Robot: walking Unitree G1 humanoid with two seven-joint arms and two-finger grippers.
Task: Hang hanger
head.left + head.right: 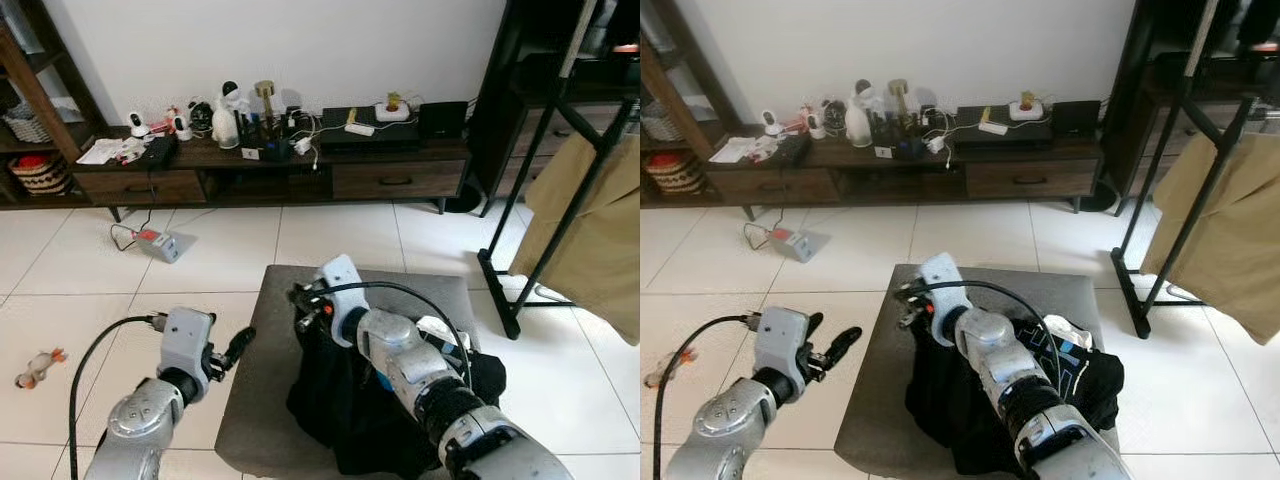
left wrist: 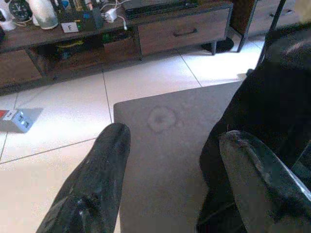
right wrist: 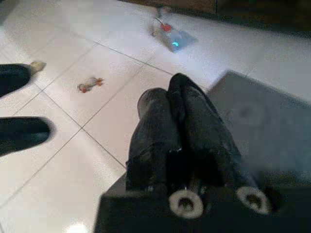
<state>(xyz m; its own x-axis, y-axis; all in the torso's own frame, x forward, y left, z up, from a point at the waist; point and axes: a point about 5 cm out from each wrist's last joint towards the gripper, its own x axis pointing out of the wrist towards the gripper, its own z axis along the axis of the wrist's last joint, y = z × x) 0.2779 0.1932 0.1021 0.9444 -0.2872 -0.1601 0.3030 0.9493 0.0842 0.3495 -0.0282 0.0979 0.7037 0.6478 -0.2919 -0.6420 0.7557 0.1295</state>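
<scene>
White floor tiles surround a grey ottoman bearing a black garment; right gripper, jaws clenched, hovers beside it; left gripper, jaws released, nearby.

Black garment on grey ottoman, white floor.

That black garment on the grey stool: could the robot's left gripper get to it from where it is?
Probably yes. The left gripper is open beside the black garment, with bare grey stool between them.
</scene>
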